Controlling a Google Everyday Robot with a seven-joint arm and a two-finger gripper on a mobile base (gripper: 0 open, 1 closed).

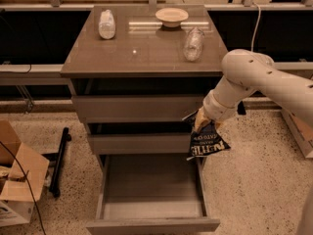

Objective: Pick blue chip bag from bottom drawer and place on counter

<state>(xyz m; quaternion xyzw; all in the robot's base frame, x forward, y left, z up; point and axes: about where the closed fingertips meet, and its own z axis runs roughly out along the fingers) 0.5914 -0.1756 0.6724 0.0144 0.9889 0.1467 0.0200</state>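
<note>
1. Writing on the blue chip bag (205,145): big pale block letters that look like "...ETTLE" to me. I can't read the smaller lines above them.
2. The bag's dark navy and crinkly, dangling lettering-end down.
3. The gripper (201,124) has its fingers pinched on the bag's top edge.
4. It hangs in mid-air over the right side of the open bottom drawer (151,225), below the counter (142,53).
</note>
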